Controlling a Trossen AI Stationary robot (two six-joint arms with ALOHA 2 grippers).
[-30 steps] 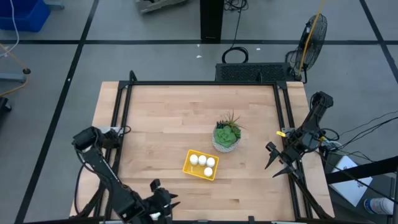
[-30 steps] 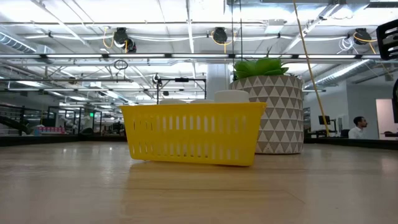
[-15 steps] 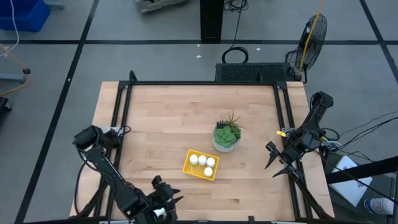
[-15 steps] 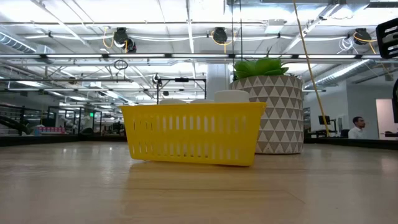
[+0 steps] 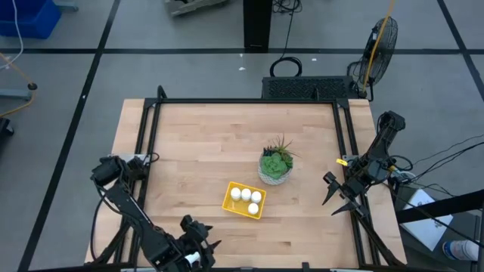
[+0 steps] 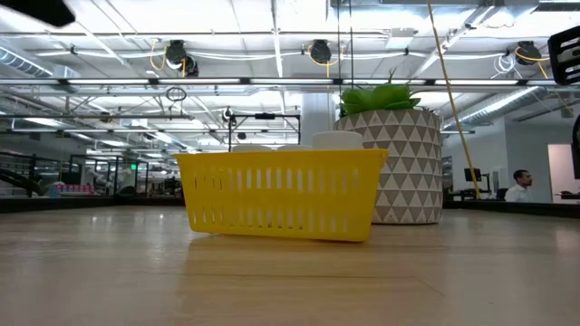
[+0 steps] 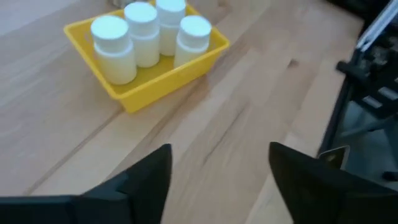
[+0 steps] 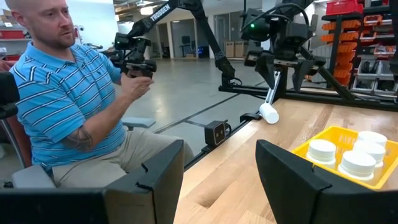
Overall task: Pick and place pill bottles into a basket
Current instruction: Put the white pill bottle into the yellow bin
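The yellow basket (image 5: 230, 204) sits about midway across the table, toward the near edge, with several white pill bottles (image 7: 143, 31) standing in it. My left gripper (image 5: 198, 245) is open at the near edge, left of the basket, with nothing between its fingers (image 7: 217, 168). In the right wrist view one more white bottle (image 8: 269, 114) shows tilted just below that gripper; I cannot tell whether it rests on the table. My right gripper (image 5: 335, 202) waits open at the right edge.
A potted plant (image 5: 275, 166) in a patterned pot (image 6: 399, 163) stands just behind the basket. Black frame rails (image 5: 147, 151) run along the table's sides. A seated person (image 8: 74, 112) is beyond the near edge.
My left gripper has shifted a little along the near edge, and a dark part of that arm has come into the low view's upper left corner. The basket and its bottles have stayed put.
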